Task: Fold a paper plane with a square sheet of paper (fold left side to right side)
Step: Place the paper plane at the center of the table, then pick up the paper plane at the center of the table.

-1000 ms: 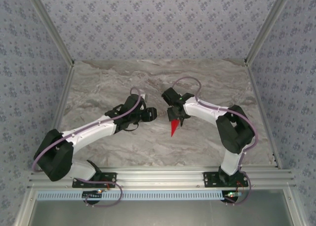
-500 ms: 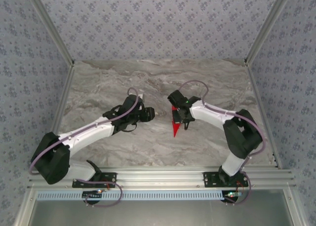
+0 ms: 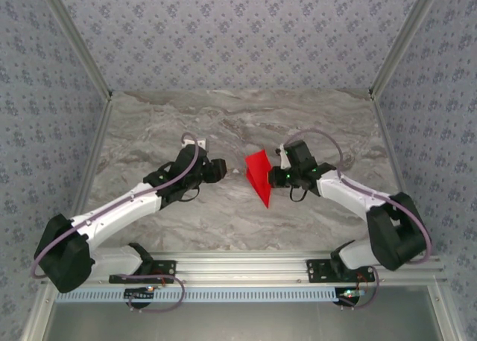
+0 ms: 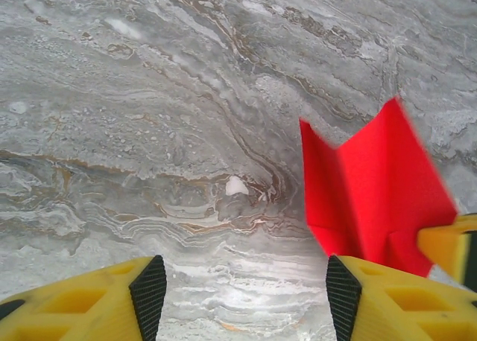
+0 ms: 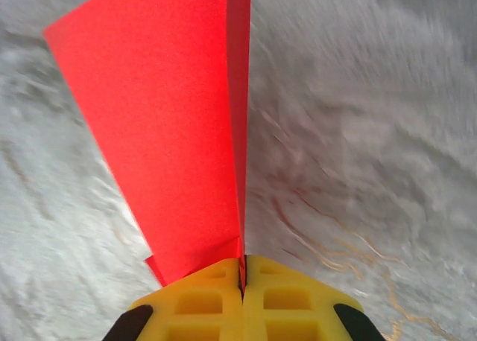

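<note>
**Operator:** What do the right fingers show?

**Guide:** In the right wrist view you see the right gripper with its two yellow fingers pressed together. They pinch the paper plane at its folded edge. The red paper rises away from the seam between the fingers as one broad flap, and a second layer stands edge-on beside it.

**Operator:** And the left fingers?

**Guide:** In the left wrist view you see the left gripper with its fingers spread. Bare marble tabletop lies between the black pads. The plane stands just beyond the finger at the right of that view, outside the gap. You cannot tell whether it touches that finger. A yellow finger of the right gripper shows at the right edge, against the red paper.

**Operator:** Where is the plane on the table?

**Guide:** In the top view you find it near the middle of the tabletop, between the two grippers. The right gripper meets its right side. The left gripper is near its left side but apart from it. The plane's sharp point is directed toward the near edge, where the aluminium rail carries both arm bases. You cannot tell whether the plane rests on the marble or is held clear of it.
</note>
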Motion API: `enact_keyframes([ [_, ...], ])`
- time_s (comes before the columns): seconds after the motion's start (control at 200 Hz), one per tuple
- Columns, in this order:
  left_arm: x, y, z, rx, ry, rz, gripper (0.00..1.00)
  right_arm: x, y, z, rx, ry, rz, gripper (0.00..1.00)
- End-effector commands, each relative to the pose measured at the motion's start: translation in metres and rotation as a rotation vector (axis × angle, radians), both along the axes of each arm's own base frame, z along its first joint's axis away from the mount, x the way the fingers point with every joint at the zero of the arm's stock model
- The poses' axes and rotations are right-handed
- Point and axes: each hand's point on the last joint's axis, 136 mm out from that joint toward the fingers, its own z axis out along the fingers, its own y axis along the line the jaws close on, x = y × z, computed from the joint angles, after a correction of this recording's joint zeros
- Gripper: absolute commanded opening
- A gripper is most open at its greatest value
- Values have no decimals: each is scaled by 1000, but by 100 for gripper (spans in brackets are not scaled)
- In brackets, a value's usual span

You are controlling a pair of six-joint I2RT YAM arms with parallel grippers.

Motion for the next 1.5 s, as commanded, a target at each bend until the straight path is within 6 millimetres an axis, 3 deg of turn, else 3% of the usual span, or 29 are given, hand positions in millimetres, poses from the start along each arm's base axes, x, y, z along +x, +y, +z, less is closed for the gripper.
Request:
enact_keyframes([
  [0.0,2,10,8,16,-28,24,62,-2,4,-12,41,24,38,7],
  [0.11,1,11,11,16,-33,24,63,0,-29,-20,-80,42,-39,22],
  [0.215,2,12,13,27,-48,27,69,-1,-55,-5,-231,18,-77,36],
  [0.31,4,16,16,41,-68,37,76,-6,-65,9,-342,10,-81,42],
  [0.39,7,19,21,46,-88,49,82,-13,-61,20,-404,5,-56,45],
  [0.49,9,22,25,45,-107,64,89,-22,-38,25,-360,15,-28,53],
  [0.605,8,26,26,45,-114,74,98,-25,-20,17,-257,70,-65,62],
  [0.7,6,29,25,46,-115,82,98,-26,-15,6,-251,112,-82,66],
  [1.189,3,32,21,57,-112,80,98,-26,5,-29,-286,197,-37,59],
  [1.389,3,32,20,59,-108,78,98,-23,11,-46,-312,222,-31,45],
  [1.494,3,33,22,62,-108,78,98,-18,12,-47,-327,220,-23,26],
])
